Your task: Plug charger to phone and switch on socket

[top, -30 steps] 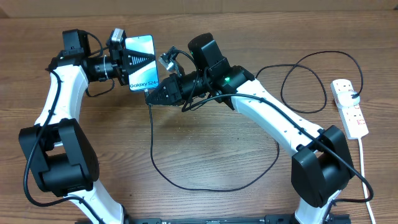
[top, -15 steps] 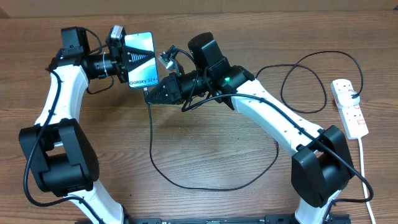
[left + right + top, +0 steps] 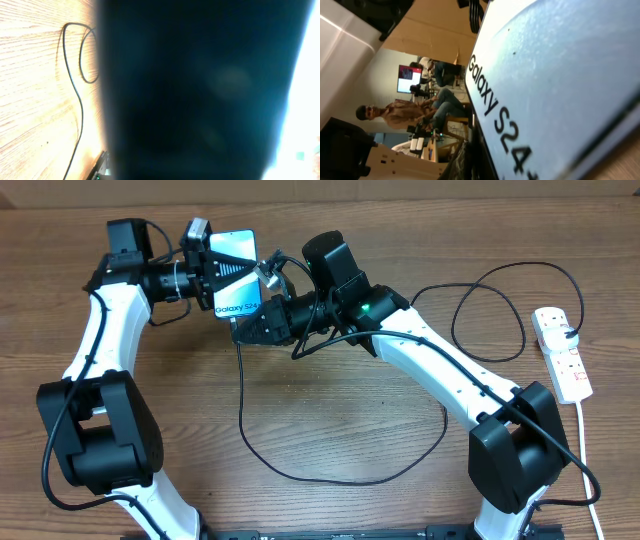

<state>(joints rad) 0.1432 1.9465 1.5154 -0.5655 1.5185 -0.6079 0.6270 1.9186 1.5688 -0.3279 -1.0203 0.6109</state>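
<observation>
My left gripper (image 3: 216,272) is shut on the phone (image 3: 240,246) and holds it above the table at the back left, teal screen up, white "Galaxy" band toward the right arm. In the left wrist view the phone (image 3: 200,90) is a dark blur that hides the fingers. My right gripper (image 3: 242,330) sits at the phone's lower edge, shut on the connector end of the charger (image 3: 242,410), whose thin black cable hangs from its tip. The phone (image 3: 560,75) fills the right half of the right wrist view, so the port and connector are hidden. The white socket (image 3: 563,358) lies at the far right.
The charger cable loops across the middle of the wooden table (image 3: 330,410) and coils at the back right (image 3: 500,310) before reaching the socket. The socket's white lead (image 3: 585,442) runs toward the front right edge. Part of the cable (image 3: 75,95) shows in the left wrist view.
The left arm has carried the phone to the right and tilted it, bringing its lower edge up against the right gripper. The right gripper has barely moved.
</observation>
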